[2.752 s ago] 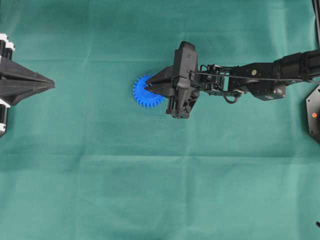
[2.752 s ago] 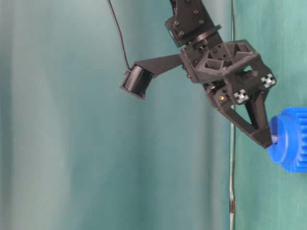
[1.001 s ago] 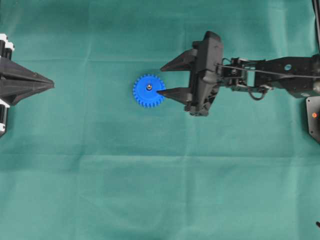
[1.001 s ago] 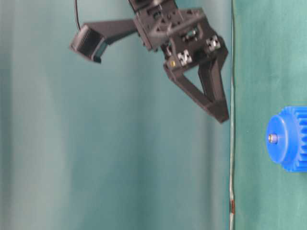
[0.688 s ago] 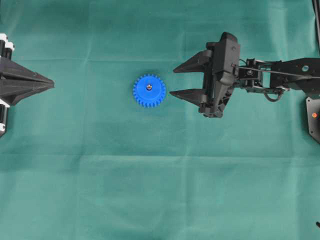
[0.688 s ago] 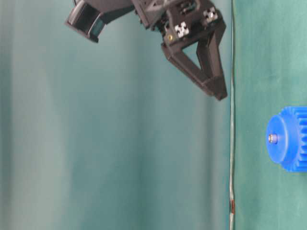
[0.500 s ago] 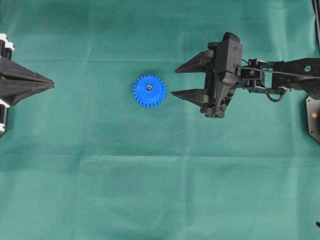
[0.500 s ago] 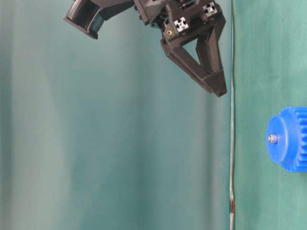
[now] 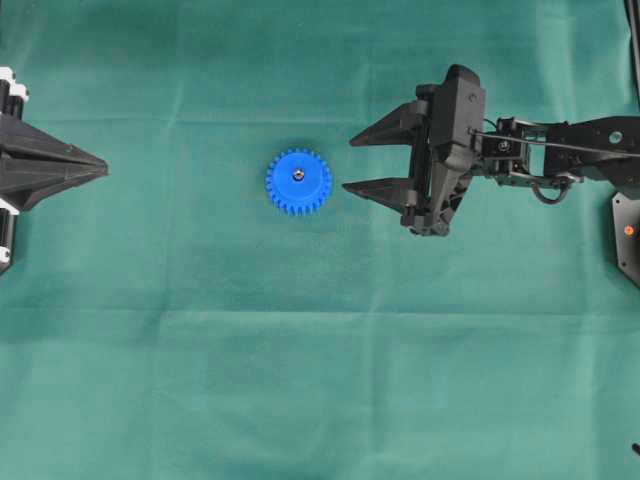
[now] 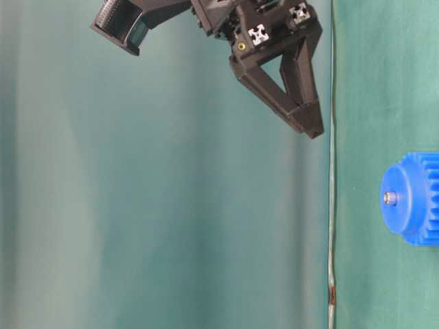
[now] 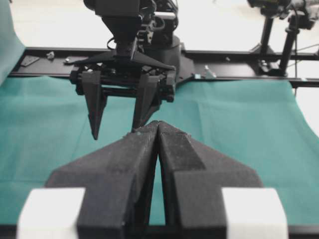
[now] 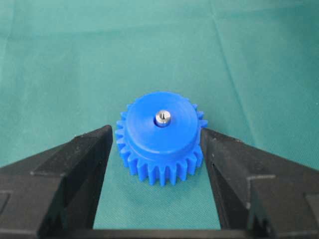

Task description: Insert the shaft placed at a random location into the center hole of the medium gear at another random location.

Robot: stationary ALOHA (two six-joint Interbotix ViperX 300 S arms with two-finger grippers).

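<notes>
The medium gear (image 9: 298,188), bright blue and toothed, lies flat on the green cloth left of centre. The silver shaft (image 9: 298,174) stands in its center hole, with the tip poking out of the hub (image 12: 162,117) and filling the hole. My right gripper (image 9: 349,165) hangs open to the right of the gear, raised off the cloth (image 10: 315,130) and touching nothing. In the right wrist view its fingers (image 12: 84,154) frame the gear (image 12: 159,149) from a distance. My left gripper (image 9: 105,167) rests shut at the far left edge, its pointed tips together (image 11: 158,123).
Green cloth (image 9: 300,380) covers the whole table. A black base plate with an orange dot (image 9: 628,230) sits at the right edge. A black frame rail (image 11: 239,54) runs along the far side behind the right arm.
The right gripper, open, drew back to the right and upward from the gear, then held still for the last half second. Gear and shaft have not moved.
</notes>
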